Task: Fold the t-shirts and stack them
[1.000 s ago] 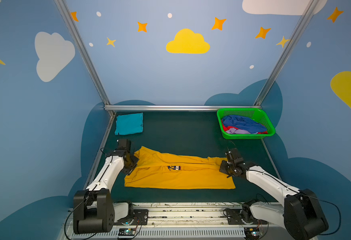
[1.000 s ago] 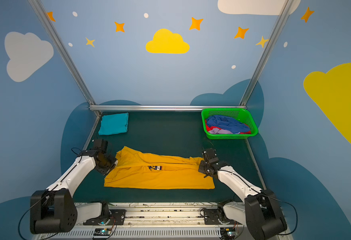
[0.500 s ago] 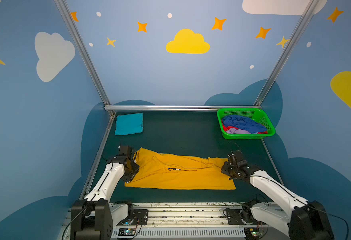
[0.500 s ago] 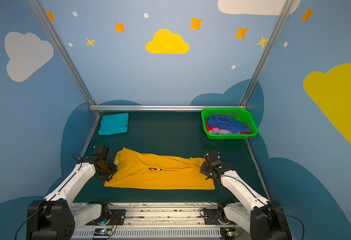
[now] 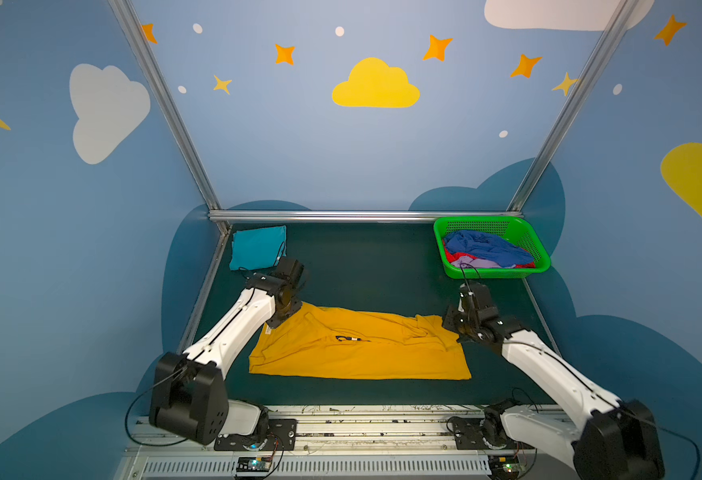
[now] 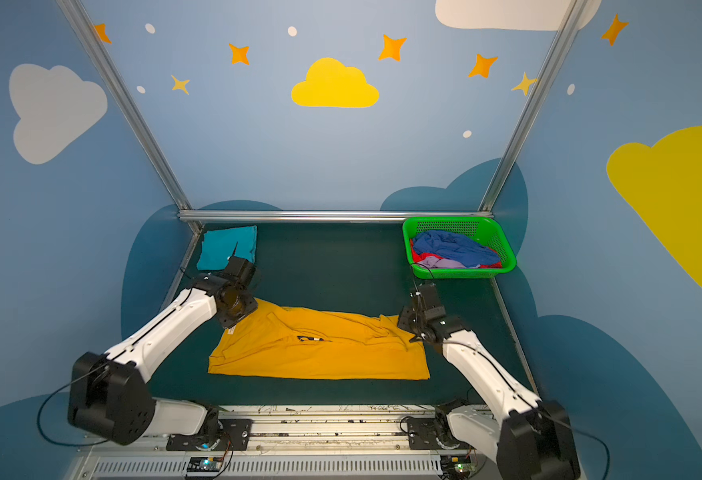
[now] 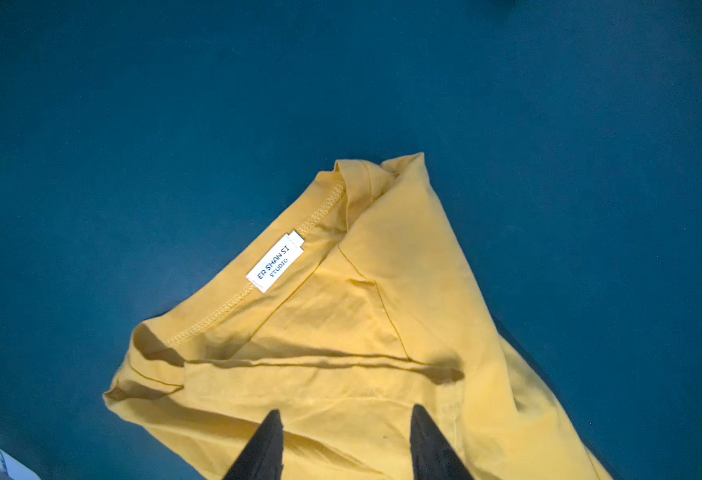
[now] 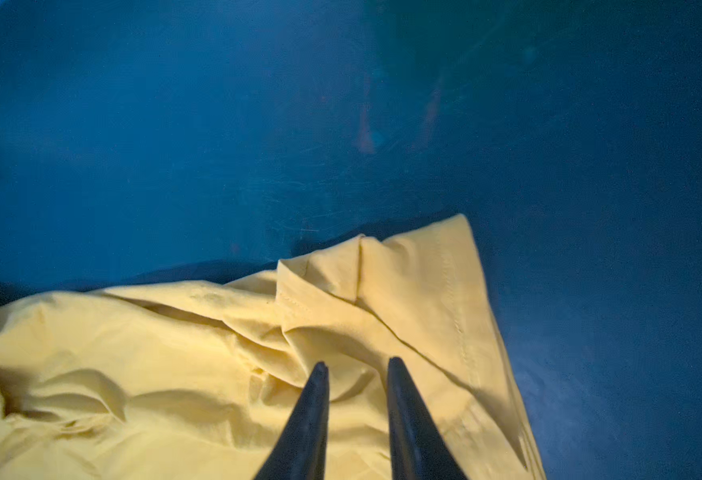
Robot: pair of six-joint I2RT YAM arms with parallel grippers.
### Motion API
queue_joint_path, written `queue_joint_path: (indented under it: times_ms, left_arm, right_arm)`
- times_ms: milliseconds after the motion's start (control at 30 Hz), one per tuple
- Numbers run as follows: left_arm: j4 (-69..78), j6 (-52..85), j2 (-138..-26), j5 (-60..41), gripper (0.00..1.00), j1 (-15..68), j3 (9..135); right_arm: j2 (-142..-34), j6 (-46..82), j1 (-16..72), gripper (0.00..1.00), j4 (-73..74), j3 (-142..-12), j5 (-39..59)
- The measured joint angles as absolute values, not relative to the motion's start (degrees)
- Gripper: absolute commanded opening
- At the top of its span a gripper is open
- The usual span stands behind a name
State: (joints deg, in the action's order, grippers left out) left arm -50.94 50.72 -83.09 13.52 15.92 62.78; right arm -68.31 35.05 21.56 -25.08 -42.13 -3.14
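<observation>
A mustard-yellow t-shirt (image 5: 362, 353) (image 6: 320, 353) lies folded into a long band on the dark mat near the front, with a sliver of navy print showing mid-band. My left gripper (image 5: 283, 311) (image 7: 347, 415) hovers over its left far corner near the white neck label (image 7: 276, 264), open, with cloth only beneath. My right gripper (image 5: 455, 328) (image 8: 357, 363) stands over the right far corner, jaws narrowly apart above wrinkled fabric. A folded teal t-shirt (image 5: 258, 247) (image 6: 226, 245) lies at the back left.
A green basket (image 5: 495, 272) (image 6: 461, 272) at the back right holds crumpled blue (image 5: 482, 247), red (image 5: 459, 256) and lavender (image 5: 472, 262) t-shirts. Metal rails edge the mat at the back and sides. Bare mat stretches between the yellow shirt and the back rail.
Both grippers were shut at the yellow shirt's far corners a second ago; they have since opened and let go. The shirt has settled flat and both wrists have lifted slightly.
</observation>
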Motion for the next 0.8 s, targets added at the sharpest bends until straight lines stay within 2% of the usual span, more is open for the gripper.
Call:
queue_joint_path:
  times_ms: [233,433,467,533,600,800]
  left_arm:
    - [-51.79,49.45,-94.76,19.27,0.66,15.42,70.67]
    - [-50.85,48.53,-100.2,19.38,0.66,12.12,71.29]
    - [-50.63,48.51,-100.86,19.11,0.66,11.33,70.98]
    - [-49.98,48.47,-102.04,18.59,0.64,9.93,70.06]
    - [-49.39,48.49,-102.91,18.31,0.56,8.93,69.12]
    - [-48.03,48.4,-104.81,16.93,0.27,8.19,67.88]
  right_arm:
    - [-88.14,32.88,21.58,0.4,-28.42,-55.59,4.16]
    - [-96.29,31.22,21.8,0.45,-28.73,-57.82,8.47]
    - [-97.45,31.0,21.82,0.42,-28.97,-58.33,9.08]
    - [-100.12,30.52,21.85,0.19,-29.82,-59.92,10.24]
    - [-101.93,30.35,21.85,0.01,-30.11,-60.95,10.7]
    - [-98.76,31.14,20.82,0.0,-30.72,-59.88,9.8]
